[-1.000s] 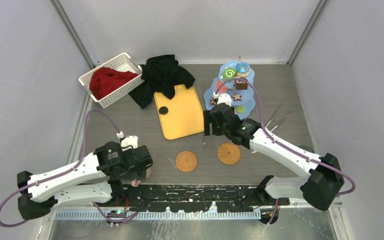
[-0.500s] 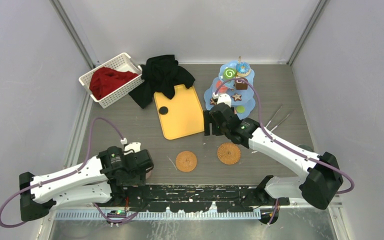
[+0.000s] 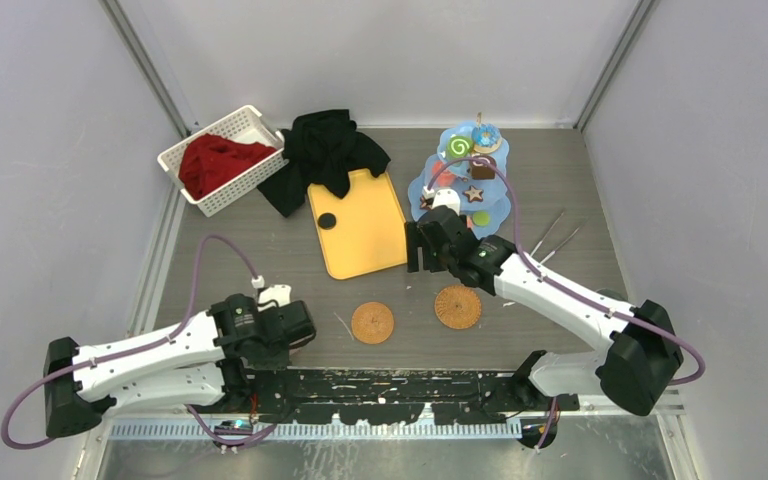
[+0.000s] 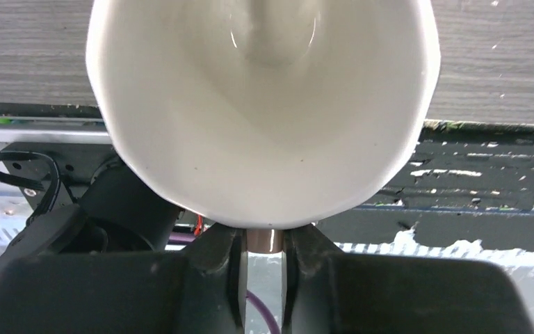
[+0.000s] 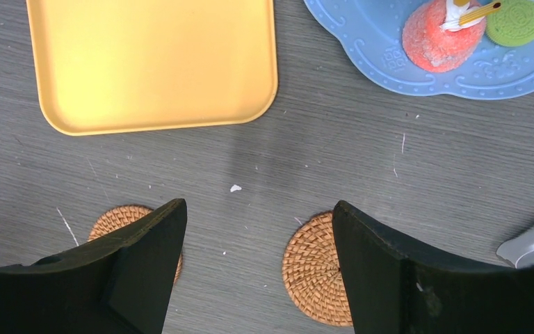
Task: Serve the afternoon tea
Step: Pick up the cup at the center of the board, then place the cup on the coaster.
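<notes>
- The left gripper (image 4: pixel 264 271) has just pinched shut on the handle (image 4: pixel 264 241) of the mug (image 4: pixel 264 104), which sits just ahead of its fingertips.
- The mug now looks ready to be carried to a coaster (image 5: pixel 316 278).
- The right gripper (image 5: pixel 257 268) stays spread and empty by the tray's near right corner.

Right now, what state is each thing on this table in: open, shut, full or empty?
Left gripper: shut on the mug.
Mug: held, nothing inside.
Right gripper: open, holding nothing.
Stand: loaded with sweets.
Tray: bare but for a small black disc; black cloth over its far edge.
Basket: holds a red cloth.
Coasters: both bare.
</notes>
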